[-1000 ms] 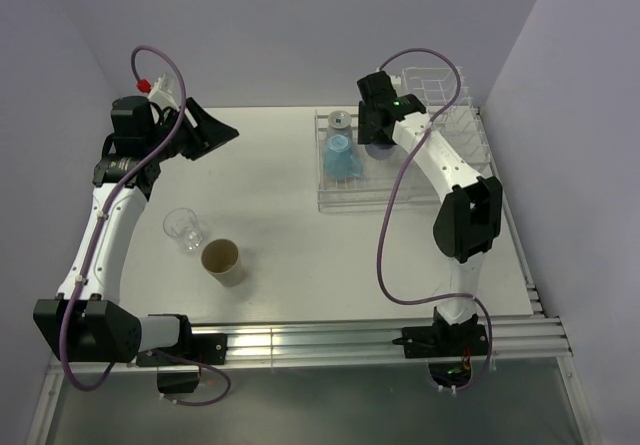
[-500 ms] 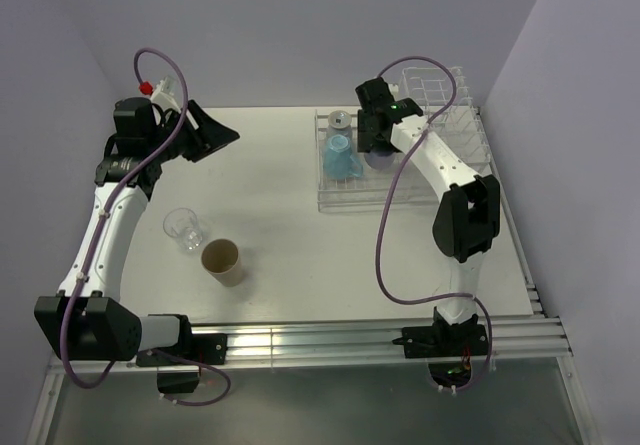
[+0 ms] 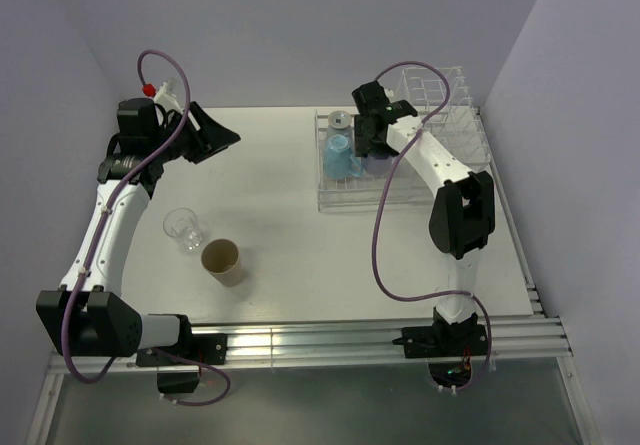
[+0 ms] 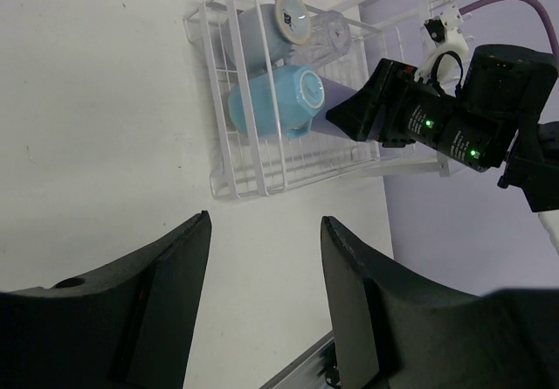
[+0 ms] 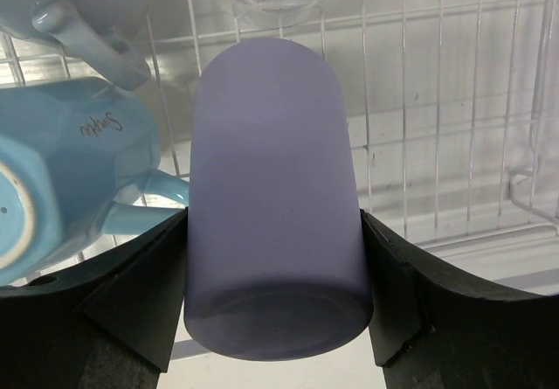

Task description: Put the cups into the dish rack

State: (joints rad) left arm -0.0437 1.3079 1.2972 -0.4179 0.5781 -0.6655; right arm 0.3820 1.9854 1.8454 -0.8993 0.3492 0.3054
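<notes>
- My right gripper (image 5: 275, 306) is closed on the lavender tumbler (image 5: 271, 188), one finger pressed against each side of it near the base.
- The tumbler hangs over the flat grid part of the white dish rack (image 3: 345, 195), its base towards the wrist camera and its far end pointing into the rack. I cannot tell whether it touches the wires.
- Just left of the tumbler in the wrist view, a light blue mug (image 5: 70, 144) stands upside down in the rack, its handle reaching towards the tumbler.
- A second light blue mug (image 4: 253, 35) lies beyond the first, and a clear glass (image 4: 325, 31) lies in the rack beside it, at the far end of the grid.
- My left gripper (image 4: 262, 293) is held partly open with nothing between the fingers. It hovers above the far left part of the table (image 3: 280, 245), well apart from the rack.
- Two cups are not in the rack. A clear glass (image 3: 185, 228) and a tan brown cup (image 3: 222, 261) stand upright on the table, just beside each other near the left arm.
</notes>
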